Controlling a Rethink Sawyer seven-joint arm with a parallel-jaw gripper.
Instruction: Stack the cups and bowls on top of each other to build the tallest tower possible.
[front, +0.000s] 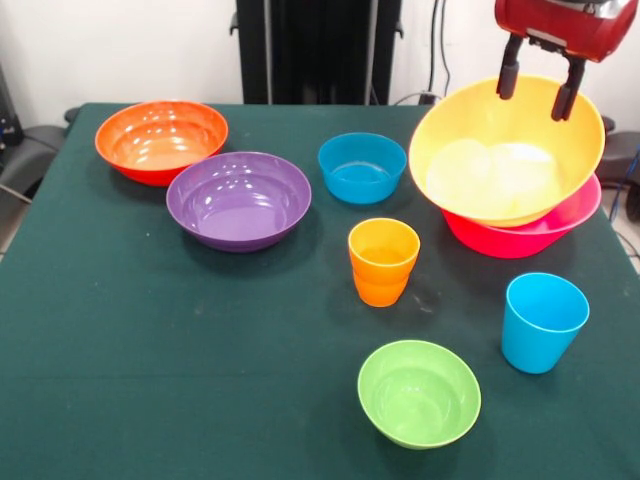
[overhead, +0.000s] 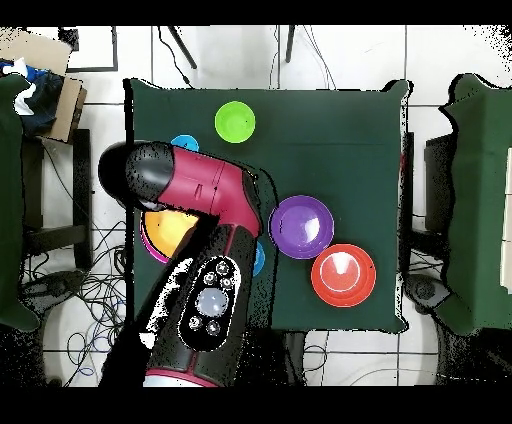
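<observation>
The large yellow bowl (front: 505, 150) sits tilted inside the hot pink bowl (front: 525, 238) at the right. My gripper (front: 540, 88) hangs open over the yellow bowl's far rim, holding nothing. The red-orange bowl (front: 160, 140), purple bowl (front: 238, 200) and blue bowl (front: 362, 167) stand apart on the table. The orange cup (front: 383, 260) stands in the middle, the sky blue cup (front: 540, 320) at the right and the lime green bowl (front: 418, 392) in front. The yellow and ribbed cups do not show on their own. In the overhead view my arm (overhead: 200, 200) hides the gripper.
The table has a dark green cloth (front: 150, 350). The pink bowl lies close to the table's right edge. In the overhead view, chairs and a box (overhead: 45, 85) stand beside the table, and cables lie on the floor.
</observation>
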